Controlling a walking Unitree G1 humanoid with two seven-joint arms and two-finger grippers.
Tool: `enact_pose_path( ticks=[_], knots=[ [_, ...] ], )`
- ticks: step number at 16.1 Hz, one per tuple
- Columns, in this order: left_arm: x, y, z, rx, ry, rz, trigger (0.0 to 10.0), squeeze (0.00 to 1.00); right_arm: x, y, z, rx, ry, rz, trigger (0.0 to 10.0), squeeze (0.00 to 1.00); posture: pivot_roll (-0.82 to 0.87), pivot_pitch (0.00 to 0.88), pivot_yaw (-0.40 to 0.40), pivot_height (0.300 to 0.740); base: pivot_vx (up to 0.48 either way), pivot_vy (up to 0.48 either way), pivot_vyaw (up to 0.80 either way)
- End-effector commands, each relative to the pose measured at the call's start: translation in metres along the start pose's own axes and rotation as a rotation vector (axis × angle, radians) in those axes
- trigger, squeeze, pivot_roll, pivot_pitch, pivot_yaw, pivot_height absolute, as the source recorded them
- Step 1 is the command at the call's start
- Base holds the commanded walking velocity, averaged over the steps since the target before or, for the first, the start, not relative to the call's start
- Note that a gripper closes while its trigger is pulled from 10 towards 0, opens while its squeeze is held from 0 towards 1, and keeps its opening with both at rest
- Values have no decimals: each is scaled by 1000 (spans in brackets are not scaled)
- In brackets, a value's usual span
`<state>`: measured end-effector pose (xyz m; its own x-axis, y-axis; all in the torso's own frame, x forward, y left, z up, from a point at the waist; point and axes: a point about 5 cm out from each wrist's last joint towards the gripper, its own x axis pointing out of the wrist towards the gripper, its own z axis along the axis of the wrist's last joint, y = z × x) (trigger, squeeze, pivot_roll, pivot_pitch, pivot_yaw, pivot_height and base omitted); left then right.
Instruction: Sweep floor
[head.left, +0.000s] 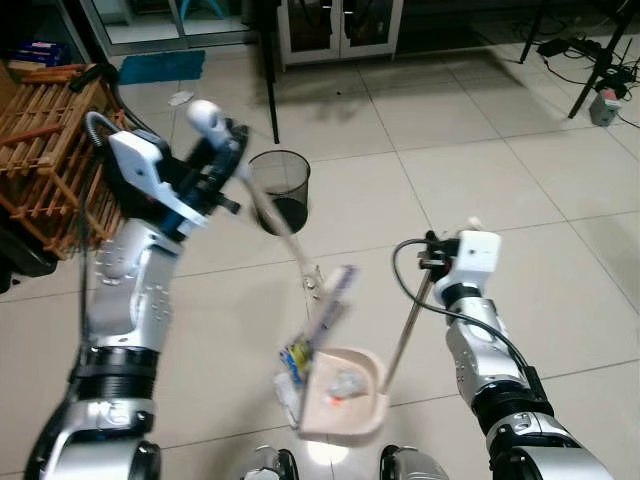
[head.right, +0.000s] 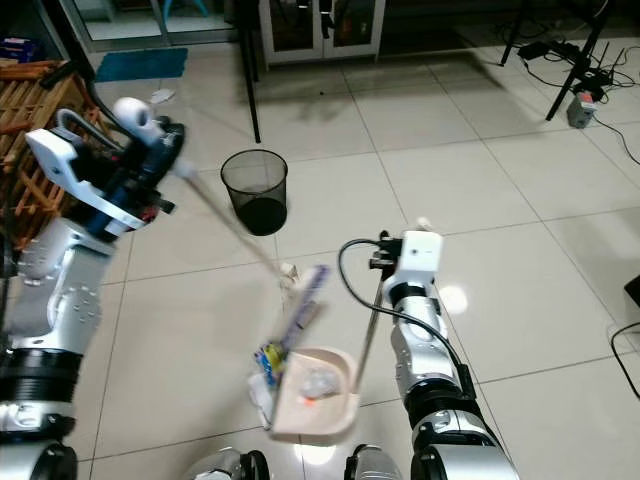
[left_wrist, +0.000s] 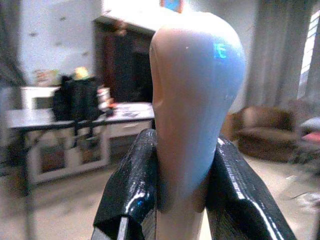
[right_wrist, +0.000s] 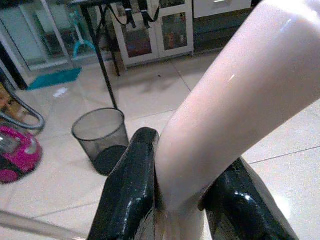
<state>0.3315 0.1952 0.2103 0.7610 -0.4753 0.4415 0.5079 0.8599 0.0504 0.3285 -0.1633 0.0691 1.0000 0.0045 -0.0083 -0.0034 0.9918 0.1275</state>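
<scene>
Broom (head.left: 325, 305) slants from our left pincer (head.left: 222, 135), pinching its handle top, down to the floor beside the dustpan (head.left: 345, 405); our right pincer (head.left: 432, 262) clamps the dustpan's upright handle (head.left: 405, 330).

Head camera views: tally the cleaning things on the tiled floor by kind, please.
Long-handled broom, held by left gripper: 1
Beige plastic dustpan, handle in right gripper: 1
Black mesh wastebasket: 1
Total: 3
</scene>
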Motion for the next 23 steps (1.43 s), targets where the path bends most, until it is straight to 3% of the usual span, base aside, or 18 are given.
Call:
enact_pose_path(
  ticks=[1,4,8,9,11,14,20,23],
  knots=[
    [-2,16,11,69,-20,53,10000,0,-3,-6,0,51,-19,-15,10000,0,-60,64,60,740,0,0,0],
    [-10,20,6,117,33,69,10000,0,-2,-9,4,81,-42,-4,10000,0,-58,60,63,740,0,0,0],
    [-22,31,-7,209,141,233,10000,0,6,-8,32,77,-113,49,10000,0,-79,43,61,740,0,0,0],
    [-27,35,-9,229,161,322,10000,0,7,-12,49,32,-133,25,10000,0,-89,37,60,740,0,0,0],
    [-32,35,-11,240,168,358,10000,0,7,-16,64,29,-163,7,10000,0,-99,34,62,740,0,0,0],
    [-41,34,-18,274,211,444,10000,0,4,-22,107,48,-242,-35,10000,0,-112,30,67,740,0,0,0],
    [-32,16,-15,308,193,429,10000,0,1,-18,145,57,-288,-99,10000,0,-111,10,71,740,144,0,0],
    [-26,7,-14,334,190,399,10000,0,-2,-19,157,81,-303,-143,10000,0,-112,2,71,740,374,0,738]
  ],
)
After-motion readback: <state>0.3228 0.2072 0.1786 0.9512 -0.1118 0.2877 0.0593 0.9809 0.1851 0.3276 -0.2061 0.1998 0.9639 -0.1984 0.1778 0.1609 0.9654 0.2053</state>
